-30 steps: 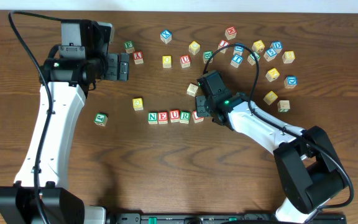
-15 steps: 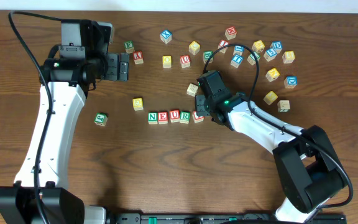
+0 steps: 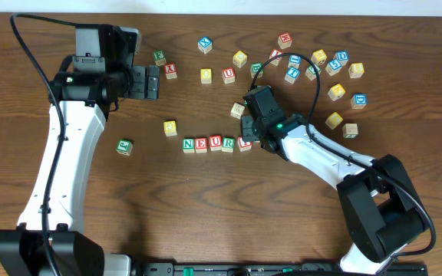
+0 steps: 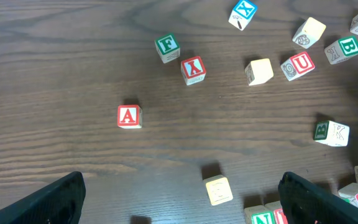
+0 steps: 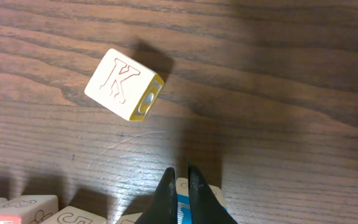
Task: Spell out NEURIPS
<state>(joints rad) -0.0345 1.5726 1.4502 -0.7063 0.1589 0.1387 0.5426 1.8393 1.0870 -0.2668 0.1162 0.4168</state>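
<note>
Cubes N [image 3: 188,143], E [image 3: 201,143], U [image 3: 215,142] and R [image 3: 228,142] stand in a row mid-table. A fifth cube [image 3: 244,142] sits at the row's right end, half hidden under my right gripper [image 3: 247,135]. In the right wrist view that gripper [image 5: 180,177] is shut, its tips over the cube's blue-marked top face [image 5: 181,208]. My left gripper [image 3: 158,82] hovers open and empty at the upper left; in its wrist view the gripper [image 4: 188,202] is above a yellow cube [image 4: 219,190] and the N [image 4: 263,218].
A pale K cube [image 5: 124,84] lies tilted just beyond the right fingers, also the K cube [image 3: 238,110] overhead. Loose cubes: yellow [image 3: 170,127], green [image 3: 124,146], red A [image 4: 129,116], F [image 4: 167,47], red Y [image 4: 193,70]. Several more scatter across the upper right [image 3: 336,92].
The right gripper has shifted only very slightly by the row's end. The cubes and the left arm stand as before.
</note>
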